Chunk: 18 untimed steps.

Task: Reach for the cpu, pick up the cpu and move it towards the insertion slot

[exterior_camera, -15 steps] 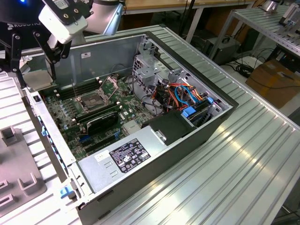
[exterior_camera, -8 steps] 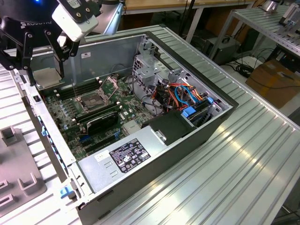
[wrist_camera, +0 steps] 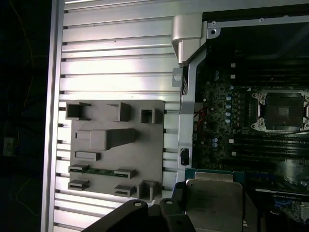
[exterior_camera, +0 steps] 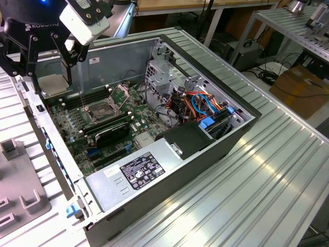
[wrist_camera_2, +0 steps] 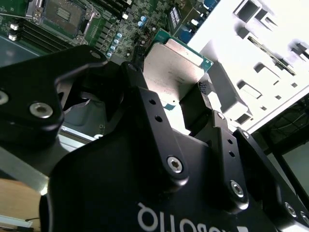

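Open computer case (exterior_camera: 169,170): fills the middle of the exterior view, lying on a ribbed aluminium table (exterior_camera: 267,170); its silver power supply (exterior_camera: 136,172) sits at the near edge, lower centre of the frame.
Drive bay: blue and orange cables (exterior_camera: 205,105) bunch right of centre in the exterior view.
Motherboard (exterior_camera: 103,128): green, left of centre in the exterior view, with a black expansion card (exterior_camera: 110,135) lying across it.
Insertion slot (exterior_camera: 105,108): steel-framed square socket just above the card in the exterior view, its hinged plate tilted up; it sits at the upper left of the second wrist view (wrist_camera_2: 63,17) and at the right edge of the first wrist view (wrist_camera: 281,111).
Grey parts tray (wrist_camera: 116,150): left of centre in the first wrist view, on the ribbed table beside the case.
Gripper (exterior_camera: 49,56): upper left of the exterior view, above the case's far left corner; its black fingers (wrist_camera_2: 200,111) are clamped on the cpu.
Cpu (exterior_camera: 53,85): held in the air at the upper left of the exterior view, well apart from the slot; its silver lid shows at upper centre in the second wrist view (wrist_camera_2: 174,67) and at the bottom centre-right of the first wrist view (wrist_camera: 212,203).
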Tool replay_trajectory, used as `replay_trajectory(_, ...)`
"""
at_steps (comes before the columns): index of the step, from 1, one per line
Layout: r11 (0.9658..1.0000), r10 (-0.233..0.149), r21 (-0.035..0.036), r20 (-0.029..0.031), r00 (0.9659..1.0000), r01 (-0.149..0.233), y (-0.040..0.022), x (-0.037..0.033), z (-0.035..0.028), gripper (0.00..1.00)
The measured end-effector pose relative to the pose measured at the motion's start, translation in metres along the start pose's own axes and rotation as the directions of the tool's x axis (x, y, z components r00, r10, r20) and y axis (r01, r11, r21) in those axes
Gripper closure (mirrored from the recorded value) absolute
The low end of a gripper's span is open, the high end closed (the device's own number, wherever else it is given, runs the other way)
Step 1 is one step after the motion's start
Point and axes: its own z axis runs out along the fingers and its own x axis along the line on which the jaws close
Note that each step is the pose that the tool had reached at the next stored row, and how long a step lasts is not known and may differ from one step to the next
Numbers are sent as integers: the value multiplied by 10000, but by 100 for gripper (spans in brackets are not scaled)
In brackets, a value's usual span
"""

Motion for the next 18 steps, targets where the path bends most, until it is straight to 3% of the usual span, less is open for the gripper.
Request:
replay_trajectory(4,10000,-1,0,1,10000,1,0,-2,1,45)
replay_trajectory(12,10000,-1,3,1,10000,1,6,-98,-2,45)
replay_trajectory(18,10000,0,32,-2,10000,0,13,-115,-2,45)
